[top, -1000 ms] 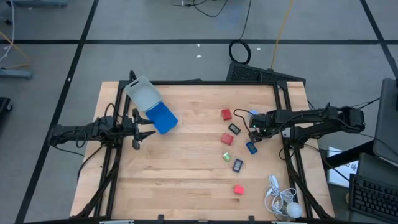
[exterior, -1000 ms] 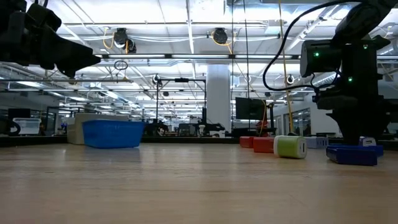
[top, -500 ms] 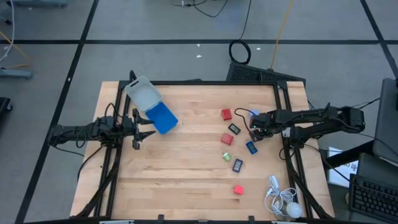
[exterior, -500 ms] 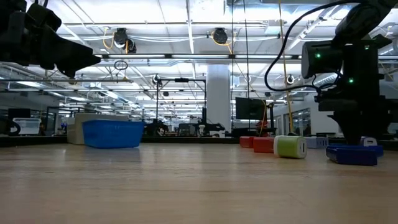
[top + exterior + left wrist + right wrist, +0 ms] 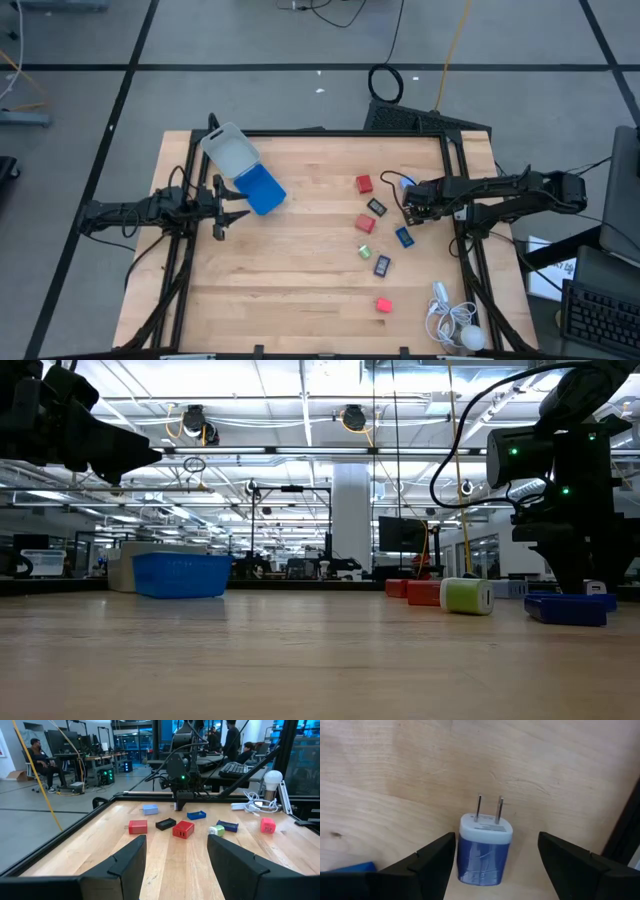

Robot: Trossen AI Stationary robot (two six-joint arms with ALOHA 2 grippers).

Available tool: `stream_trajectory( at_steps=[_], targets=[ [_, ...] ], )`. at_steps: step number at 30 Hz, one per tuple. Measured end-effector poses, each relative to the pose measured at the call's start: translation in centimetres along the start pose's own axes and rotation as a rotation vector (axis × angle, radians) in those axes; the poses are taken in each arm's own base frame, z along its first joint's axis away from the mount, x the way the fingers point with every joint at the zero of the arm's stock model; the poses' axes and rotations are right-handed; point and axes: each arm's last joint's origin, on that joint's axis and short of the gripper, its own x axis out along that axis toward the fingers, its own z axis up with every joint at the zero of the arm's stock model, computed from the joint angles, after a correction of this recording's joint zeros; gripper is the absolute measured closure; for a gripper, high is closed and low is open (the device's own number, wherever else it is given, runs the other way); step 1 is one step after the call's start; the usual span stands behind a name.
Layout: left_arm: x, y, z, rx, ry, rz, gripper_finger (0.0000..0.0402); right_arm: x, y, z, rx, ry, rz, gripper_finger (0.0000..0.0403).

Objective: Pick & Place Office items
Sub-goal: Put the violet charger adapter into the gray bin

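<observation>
On the wooden table point(image 5: 300, 270), a blue plug adapter point(image 5: 485, 852) lies between the open right gripper point(image 5: 495, 865) fingers.

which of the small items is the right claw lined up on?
The dark blue and white plug adapter, lying flat with two metal prongs, sits between the open right claw fingers near the table's far right edge. The other pieces, including the pale blue piece, lie outside it.

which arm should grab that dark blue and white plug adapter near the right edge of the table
The right arm. Its hand hangs open directly over the dark blue and white plug adapter, fingers either side. The left hand waits across the table by the blue tray, far from it.
</observation>
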Motion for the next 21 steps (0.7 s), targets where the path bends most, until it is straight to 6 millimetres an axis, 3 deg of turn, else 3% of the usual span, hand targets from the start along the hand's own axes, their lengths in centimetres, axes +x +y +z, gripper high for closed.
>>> stream_trajectory(
  at_steps=[11,21],
  targets=[
    [0.00,0.00,0.00,0.000,0.000,0.000,0.0188,0.00,0.07,-0.03,0.006,0.013,0.012,0.0131],
    [0.00,0.00,0.00,0.000,0.000,0.000,0.0188,-0.05,0.31,-0.44,-0.010,0.020,0.021,0.0200]
  ],
)
